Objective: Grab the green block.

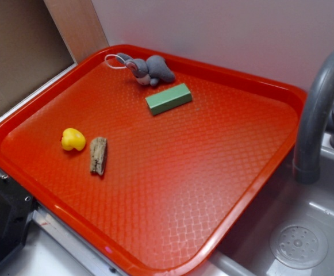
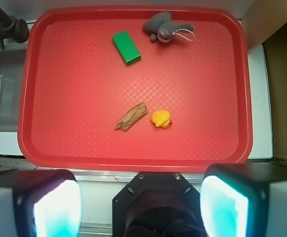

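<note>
A red tray [image 1: 224, 190] is seen set over a counter, beside a grey sink [image 1: 304, 241] with a curved grey faucet [image 1: 316, 109] at the right of the exterior view. The green block [image 1: 168, 99] is laid flat on the far part of the tray, apart from everything else, with the grey plush mouse [image 1: 149, 70] just beyond it near the far rim. Nearer and to the left, a small yellow duck [image 1: 73, 139] is placed just beside a brown rough wood piece [image 1: 98, 155]; the two are not seen touching. In the wrist view, the gripper [image 2: 141, 205] is held high above the near edge of the tray, well apart from the block, with its two fingers [image 2: 54, 207] spread wide and nothing between them. The same four objects are shown there, the block at the top centre
</note>
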You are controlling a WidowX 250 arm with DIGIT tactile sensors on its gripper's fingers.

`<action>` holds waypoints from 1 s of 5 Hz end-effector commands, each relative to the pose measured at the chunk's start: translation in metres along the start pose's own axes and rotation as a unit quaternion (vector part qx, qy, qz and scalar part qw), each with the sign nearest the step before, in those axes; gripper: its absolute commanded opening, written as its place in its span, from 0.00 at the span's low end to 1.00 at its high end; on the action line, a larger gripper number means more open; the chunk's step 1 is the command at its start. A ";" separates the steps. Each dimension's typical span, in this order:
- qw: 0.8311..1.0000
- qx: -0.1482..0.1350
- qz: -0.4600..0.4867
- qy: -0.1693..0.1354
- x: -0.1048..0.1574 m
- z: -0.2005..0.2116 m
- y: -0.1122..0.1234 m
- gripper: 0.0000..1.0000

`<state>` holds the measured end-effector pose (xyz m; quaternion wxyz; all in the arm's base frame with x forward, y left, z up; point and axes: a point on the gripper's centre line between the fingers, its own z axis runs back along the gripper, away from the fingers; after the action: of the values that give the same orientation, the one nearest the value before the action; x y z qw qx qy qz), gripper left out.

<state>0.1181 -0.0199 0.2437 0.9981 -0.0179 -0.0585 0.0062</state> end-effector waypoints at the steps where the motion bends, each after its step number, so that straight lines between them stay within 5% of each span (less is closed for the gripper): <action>1: 1.000 0.000 0.000 0.000 0.000 0.000 0.000 1.00; 2: 1.000 -0.018 -0.010 0.016 0.028 -0.023 -0.001 1.00; 5: 0.999 0.000 -0.045 -0.012 0.116 -0.103 -0.009 1.00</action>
<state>0.2394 -0.0283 0.1380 0.9984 -0.0141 -0.0398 -0.0375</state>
